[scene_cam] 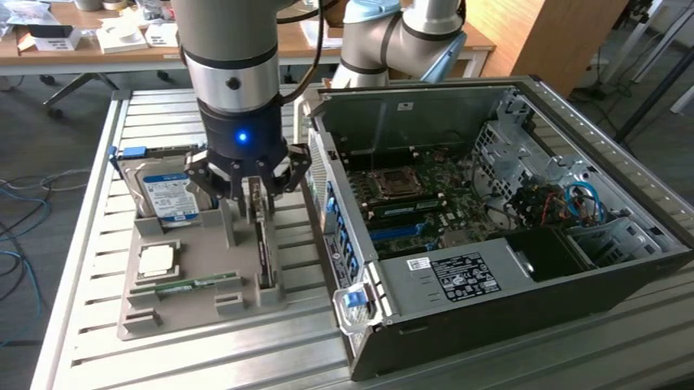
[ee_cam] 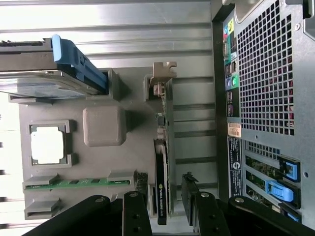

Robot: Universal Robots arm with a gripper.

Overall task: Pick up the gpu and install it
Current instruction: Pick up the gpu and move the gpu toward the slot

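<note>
Looks like a robotics lab: arm over a slatted metal bench, open PC case, cluttered desks, floor cables.

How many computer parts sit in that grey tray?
4: hard drive at the far end, processor chip midway, green memory stick nearest, gpu upright beside the case.

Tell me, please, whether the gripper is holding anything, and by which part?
Nothing is held: the gripper is open, its fingers on either side of the gpu without touching it; the card stands on edge in the grey tray.
</note>
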